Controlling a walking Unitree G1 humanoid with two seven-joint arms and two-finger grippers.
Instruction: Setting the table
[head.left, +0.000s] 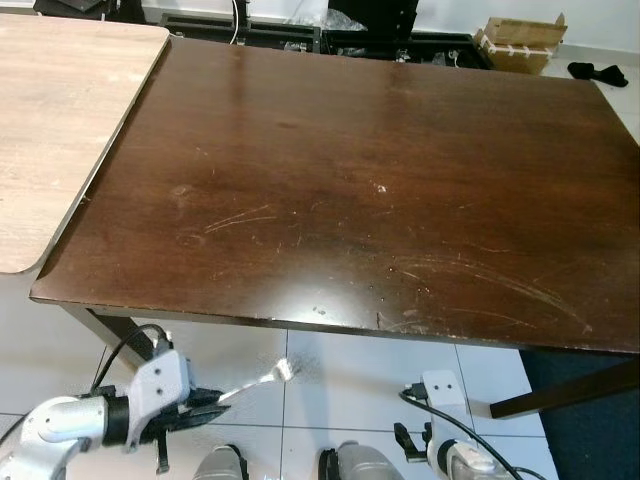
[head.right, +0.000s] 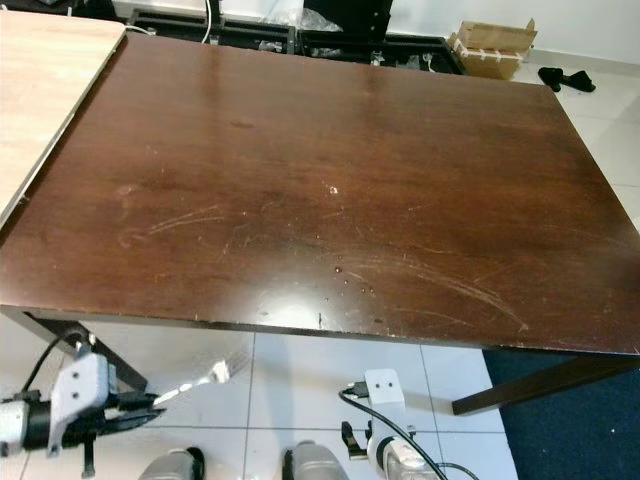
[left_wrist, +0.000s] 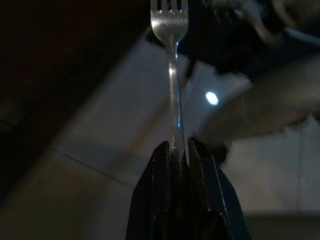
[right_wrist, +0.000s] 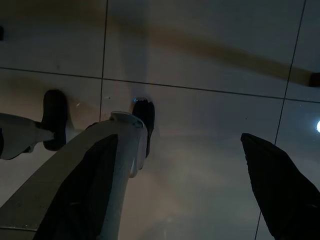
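A dark brown wooden worktop spreads across the head views, rectangular, glossy, and marked with pale curved scratches and a few small white specks. Its top carries nothing. At about 9 o'clock a second, lighter worktop of pale wood grain with a rounded corner butts against its edge. Dark slanted legs support the brown worktop over a floor of pale glossy tiles.

The left gripper hangs below the worktop's near edge, at about 7 o'clock in the left eye view, on a silver arm with a grey block-shaped wrist. Its black jaws are closed tight on the handle of a fork. The fork is slim, bright metal; it points towards 2 o'clock, its tines clear of the worktop and over the floor. In the left wrist view the handle runs straight out from between the two black fingers, with the dim tiles behind.

The right gripper's wrist sits low at about 5 o'clock, idle, with a black cable looped by it. In the right wrist view two black fingers show over dark tiles; those jaws are open.

Beyond the far edge, at 1 o'clock, a cardboard box stands on the floor beside dark equipment.
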